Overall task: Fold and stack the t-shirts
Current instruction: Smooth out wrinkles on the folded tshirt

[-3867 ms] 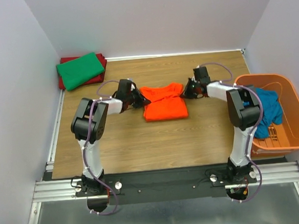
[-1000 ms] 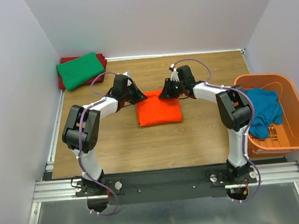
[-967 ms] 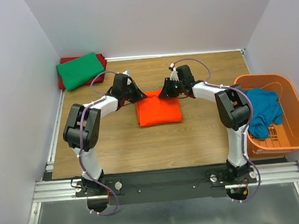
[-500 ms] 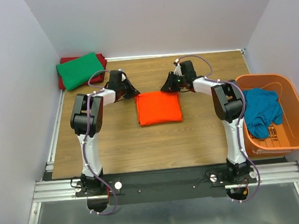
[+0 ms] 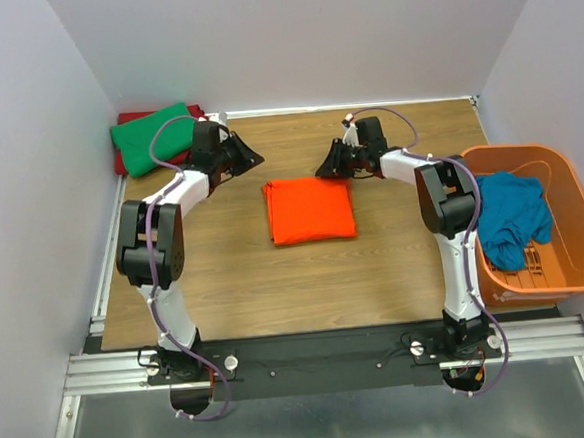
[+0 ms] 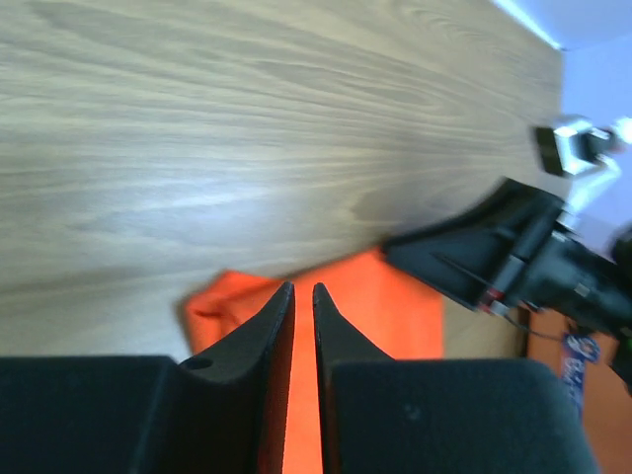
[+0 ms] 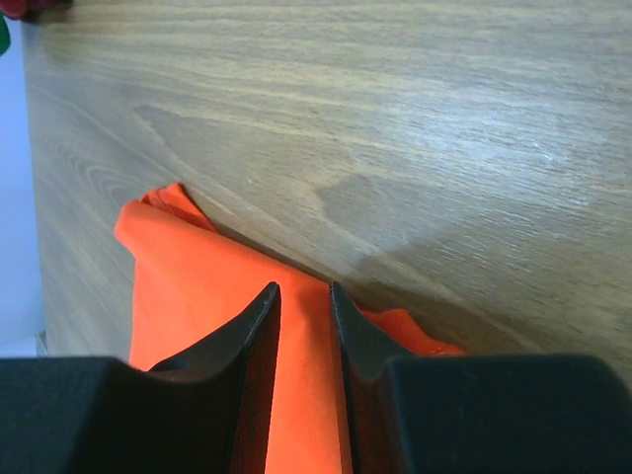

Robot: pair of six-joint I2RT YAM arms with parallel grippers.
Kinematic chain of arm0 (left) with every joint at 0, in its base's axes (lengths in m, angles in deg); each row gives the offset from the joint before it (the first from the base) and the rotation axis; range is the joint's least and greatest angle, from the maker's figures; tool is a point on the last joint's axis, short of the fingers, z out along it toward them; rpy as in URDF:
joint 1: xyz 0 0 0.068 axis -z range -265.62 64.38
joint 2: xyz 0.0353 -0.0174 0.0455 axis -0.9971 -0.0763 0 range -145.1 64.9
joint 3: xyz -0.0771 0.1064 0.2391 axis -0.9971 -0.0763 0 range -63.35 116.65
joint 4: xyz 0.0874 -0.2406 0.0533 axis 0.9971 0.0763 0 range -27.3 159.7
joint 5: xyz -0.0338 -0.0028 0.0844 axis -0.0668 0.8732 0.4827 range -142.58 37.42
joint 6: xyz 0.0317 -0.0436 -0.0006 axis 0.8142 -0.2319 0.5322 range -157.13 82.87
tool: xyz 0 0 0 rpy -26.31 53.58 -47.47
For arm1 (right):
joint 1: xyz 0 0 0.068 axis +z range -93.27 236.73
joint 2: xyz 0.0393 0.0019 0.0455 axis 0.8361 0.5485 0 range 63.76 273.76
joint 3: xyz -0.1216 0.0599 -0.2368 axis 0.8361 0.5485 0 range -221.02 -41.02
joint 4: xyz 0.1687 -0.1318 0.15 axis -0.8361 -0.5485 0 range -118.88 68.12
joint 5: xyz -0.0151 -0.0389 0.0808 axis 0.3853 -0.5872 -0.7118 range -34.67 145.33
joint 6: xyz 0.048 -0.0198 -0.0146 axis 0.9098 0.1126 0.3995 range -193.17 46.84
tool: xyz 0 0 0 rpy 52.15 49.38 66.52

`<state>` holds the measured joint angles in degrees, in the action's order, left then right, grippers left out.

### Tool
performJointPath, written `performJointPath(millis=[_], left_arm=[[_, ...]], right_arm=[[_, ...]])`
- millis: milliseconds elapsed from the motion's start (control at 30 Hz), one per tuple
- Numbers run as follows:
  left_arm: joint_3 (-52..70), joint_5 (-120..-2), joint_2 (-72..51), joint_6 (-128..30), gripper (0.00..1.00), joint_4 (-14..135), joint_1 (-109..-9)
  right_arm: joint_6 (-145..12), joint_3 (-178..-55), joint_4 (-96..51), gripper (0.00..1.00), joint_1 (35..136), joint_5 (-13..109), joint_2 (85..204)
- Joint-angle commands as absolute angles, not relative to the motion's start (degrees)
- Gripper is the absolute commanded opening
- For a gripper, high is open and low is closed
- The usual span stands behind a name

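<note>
Cloth first: the orange t-shirt (image 5: 309, 209) lies folded into a neat rectangle, flat on the wooden table (image 5: 276, 280) near its middle, and neither arm has hold of it. My left gripper (image 5: 256, 161) sits off the shirt's far left corner, apart from the fabric. In its wrist view the left gripper (image 6: 303, 288) shows its fingers parted by only a thin slit, nothing between them, with the orange t-shirt (image 6: 375, 316) on the wood beyond the tips. My right gripper (image 5: 320, 167) hangs just past the far right corner. From its own camera the right gripper (image 7: 304, 288) has its fingers a little wider apart, also gripping nothing, and the orange t-shirt (image 7: 197, 286) shows past them with one corner pointing up the table.

At the far left corner a folded green t-shirt (image 5: 156, 136) rests on top of a dark red t-shirt (image 5: 121, 161). A teal blue t-shirt (image 5: 512, 214) lies crumpled in the orange basket (image 5: 552, 286), which stands at the table's right edge.

The tabletop is light wood grain with a pale trim along its far and left sides. Plain pale walls close it in on three sides, and a metal rail (image 5: 321, 352) runs along the near edge where both arms are bolted.

Any lettering on the arms is too small for me to read.
</note>
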<state>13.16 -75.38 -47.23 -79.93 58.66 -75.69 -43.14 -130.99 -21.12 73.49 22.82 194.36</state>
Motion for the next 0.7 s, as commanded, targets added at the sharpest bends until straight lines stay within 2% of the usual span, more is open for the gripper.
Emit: performJointPath(millis=[0, 133, 367, 667], left_arm=[[7.1, -75.9, -40.7, -78.6, 0.20, 57.3, -72.7], [3.4, -77.4, -40.0, -80.7, 0.14, 54.4, -70.0], [6.4, -77.8, -45.3, -82.2, 0.08, 53.0, -67.9], [10.7, -77.9, -52.0, -82.7, 0.06, 52.9, -68.4]], right_arm=[[-42.7, -132.7, -20.7, 0.33, 73.0, 22.3, 189.9], [-41.1, -131.3, -20.6, 0.34, 73.1, 21.3, 187.3], [-38.3, -123.7, -18.5, 0.34, 74.1, 23.9, 182.2], [-38.0, -119.7, -16.0, 0.34, 74.2, 23.5, 185.7]])
